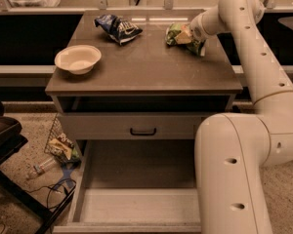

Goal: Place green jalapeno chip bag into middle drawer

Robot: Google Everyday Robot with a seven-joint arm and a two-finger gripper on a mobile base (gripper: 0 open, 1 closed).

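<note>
Gripper (pixel 195 32) at the rear right of the worktop (pixel 151 74), pressed against the green chip bag (pixel 178 34). Cannot tell whether the jaws are apart or clamped on it; the wrist hides them. The bag is crumpled and sits near the back edge. Blue chip bag (pixel 118 27) at rear centre-left, well apart from it. Pale bowl (pixel 78 58) upright at front left. Below, a shut drawer front (pixel 112 128) with a black handle (pixel 142 130). Under that, the middle drawer (pixel 136 206) is pulled out, its floor bare. White arm (pixel 256 82) fills the right side.
</note>
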